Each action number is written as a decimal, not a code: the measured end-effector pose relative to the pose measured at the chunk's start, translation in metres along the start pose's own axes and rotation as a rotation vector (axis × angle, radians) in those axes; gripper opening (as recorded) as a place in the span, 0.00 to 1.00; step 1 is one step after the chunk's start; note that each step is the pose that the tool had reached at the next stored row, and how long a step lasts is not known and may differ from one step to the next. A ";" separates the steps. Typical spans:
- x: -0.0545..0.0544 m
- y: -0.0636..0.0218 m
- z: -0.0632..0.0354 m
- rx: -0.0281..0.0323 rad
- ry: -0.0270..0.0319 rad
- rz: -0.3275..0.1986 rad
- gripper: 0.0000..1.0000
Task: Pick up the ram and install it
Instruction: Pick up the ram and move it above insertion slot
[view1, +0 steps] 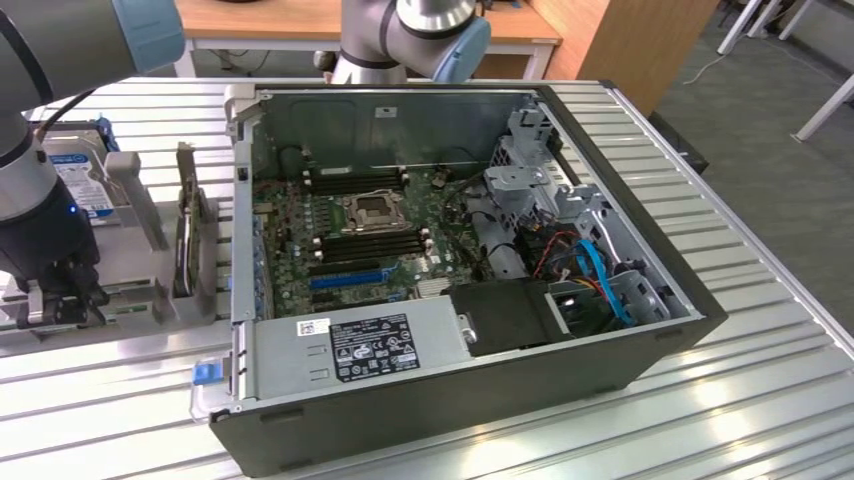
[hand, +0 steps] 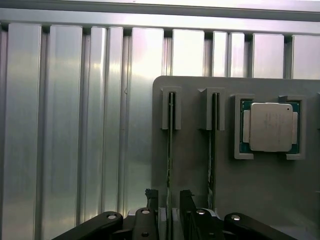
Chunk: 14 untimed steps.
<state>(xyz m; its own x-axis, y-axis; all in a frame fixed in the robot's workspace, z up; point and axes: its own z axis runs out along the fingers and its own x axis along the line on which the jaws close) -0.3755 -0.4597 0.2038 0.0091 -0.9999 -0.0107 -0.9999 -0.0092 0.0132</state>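
Ram (hand: 170, 145) stands on edge in a slot of the grey holder (hand: 195, 175). In the wrist view you see your gripper (hand: 169, 202) with its jaws close together, one black finger on each side of that stick. A second thin stick (hand: 213, 145) stands in the holder's neighbouring slot, parallel to the first, and the square silver processor (hand: 270, 127) lies flat in a recess of the holder just beyond it. The holder sits on a ribbed aluminium table (view1: 747, 380) whose slats shine under the room light. At the holder's far end a hard drive (view1: 83, 180) with a blue-white label lies flat. A dark card (view1: 194, 235) stands on edge along the holder's side nearest the computer case (view1: 441, 420). That black case lies open side up just beside the holder, toward the exterior view's right. Inside it you find the green motherboard (view1: 300, 250), with a socket (view1: 370, 208) flanked by rows of dark slots. The case also holds a silver power supply (view1: 360, 345) bearing a black label, and blue cables (view1: 607, 280) among the metal brackets. Past the table, well apart from the holder, you see a wooden desk (view1: 334, 20) and grey carpet (view1: 761, 90).
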 end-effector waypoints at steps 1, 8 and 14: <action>0.000 0.0000 0.0001 0.0001 -0.0001 0.000 0.31; -0.001 0.0000 0.0006 0.0001 -0.0001 0.000 0.31; -0.001 0.0000 0.0012 0.0003 -0.0011 0.000 0.31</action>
<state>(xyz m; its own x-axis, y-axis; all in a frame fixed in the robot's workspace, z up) -0.3755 -0.4588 0.2025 0.0091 -0.9999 -0.0117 -0.9999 -0.0092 0.0128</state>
